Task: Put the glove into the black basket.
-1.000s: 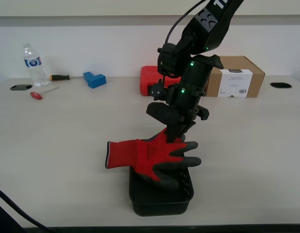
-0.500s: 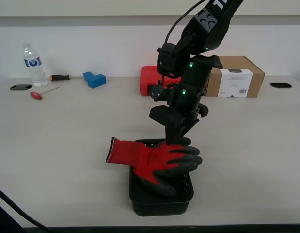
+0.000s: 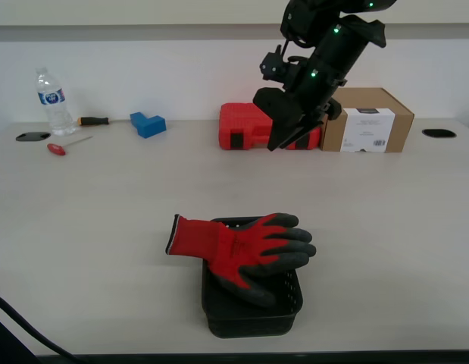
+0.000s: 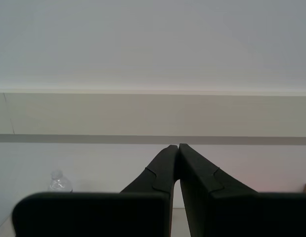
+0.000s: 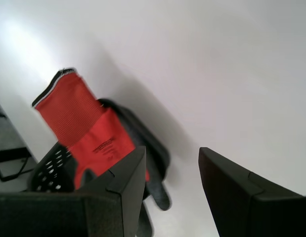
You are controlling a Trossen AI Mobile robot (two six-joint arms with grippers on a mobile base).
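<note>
The red glove (image 3: 238, 244) with dark grey fingers lies flat across the top of the black basket (image 3: 253, 317) near the table's front edge, its cuff hanging over the rim toward the exterior view's left. My first gripper (image 3: 283, 138) is open and empty, high above the table and well behind the glove. The first wrist view looks down on the glove (image 5: 88, 126) and the basket (image 5: 49, 170) past the open first gripper (image 5: 170, 153). My second gripper (image 4: 178, 147) is shut on nothing and points at a bare wall.
A red tool case (image 3: 245, 125) and a cardboard box (image 3: 370, 117) stand at the back behind the first arm. A blue block (image 3: 147, 123), a water bottle (image 3: 51, 102) and two screwdrivers (image 3: 67, 144) lie at the back on the exterior view's left.
My first gripper let go of the glove, then rose and pulled back toward the tool case. The glove settled flat on the basket's top and stayed there.
</note>
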